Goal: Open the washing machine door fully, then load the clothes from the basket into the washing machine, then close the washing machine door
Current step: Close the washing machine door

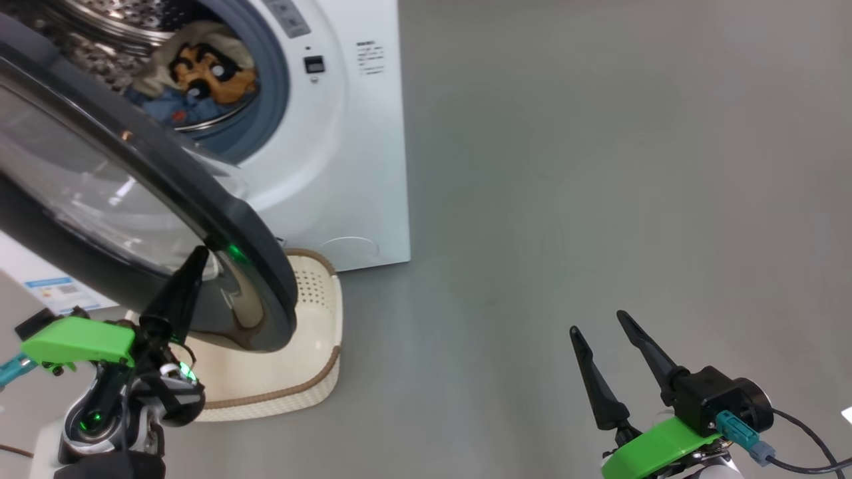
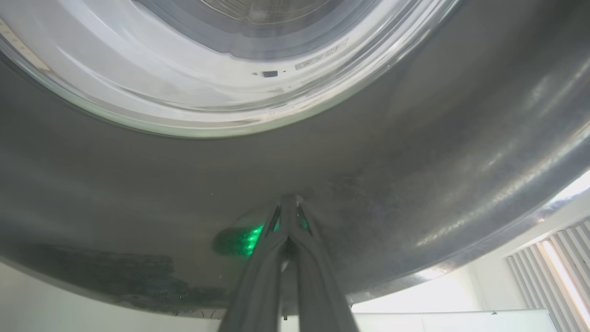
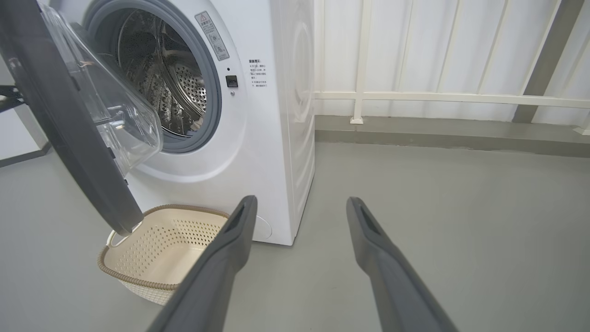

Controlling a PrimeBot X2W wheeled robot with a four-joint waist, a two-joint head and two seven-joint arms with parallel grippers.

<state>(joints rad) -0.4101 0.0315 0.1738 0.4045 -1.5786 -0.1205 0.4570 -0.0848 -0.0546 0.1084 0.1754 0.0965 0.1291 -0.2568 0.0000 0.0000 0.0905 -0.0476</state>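
Observation:
The washing machine (image 1: 359, 166) stands at the upper left, and its door (image 1: 253, 246) hangs partly open, black rim toward me. Inside the drum lie the clothes (image 1: 200, 73), blue fabric with an orange print. My left gripper (image 1: 198, 254) is shut with nothing in it, and its tip (image 2: 288, 200) presses on the door's black rim (image 2: 415, 138) below the glass. The cream basket (image 1: 313, 293) sits on the floor under the door; its visible inside (image 3: 184, 230) holds nothing. My right gripper (image 1: 598, 322) is open over the floor, well right of the machine (image 3: 258, 138).
Bare grey floor (image 1: 599, 166) spreads to the right of the machine. Behind it run a white railing (image 3: 438, 97) and a low grey kerb (image 3: 438, 133). A white panel with a blue sticker (image 1: 56, 293) stands at the far left.

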